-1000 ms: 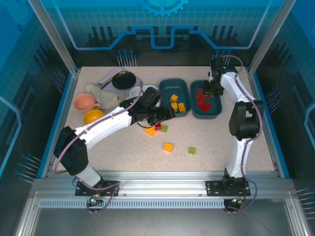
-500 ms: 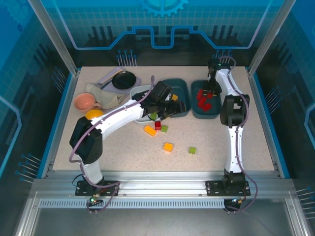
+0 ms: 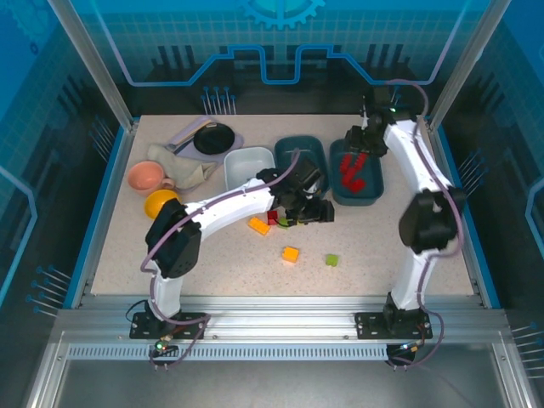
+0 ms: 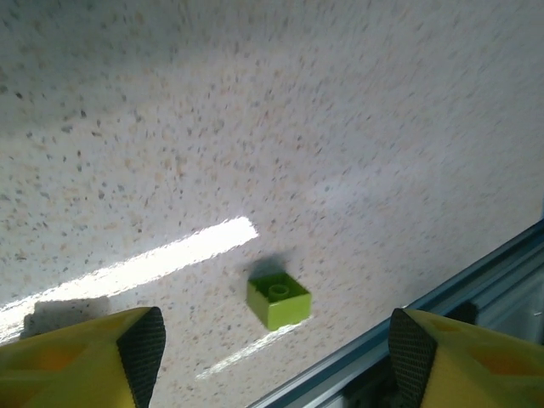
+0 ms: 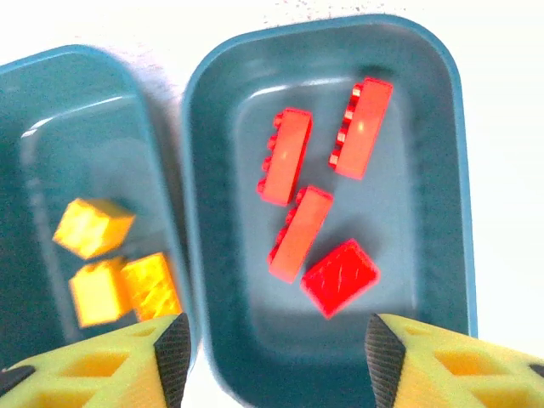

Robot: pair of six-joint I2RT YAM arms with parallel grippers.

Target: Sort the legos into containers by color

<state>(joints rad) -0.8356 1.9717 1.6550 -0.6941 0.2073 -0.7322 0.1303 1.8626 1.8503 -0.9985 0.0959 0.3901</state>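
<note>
My left gripper hovers open and empty over the table in front of the middle teal tray. In its wrist view a light green brick lies on the table ahead of the open left gripper. My right gripper hangs open above the right teal tray. Below the open right gripper, the right teal tray holds several red bricks, and the neighbouring teal tray holds three orange-yellow bricks. The white tray sits left of them.
Loose on the table are an orange brick, a red brick, another orange brick and a green brick. A pink cup, yellow bowl, cloth and black dish crowd the back left. A blue rail edges the table.
The left gripper swung right, from over the white tray to the table in front of the middle teal tray. The right arm's elbow swung out to the right; its gripper stayed over the red tray.
</note>
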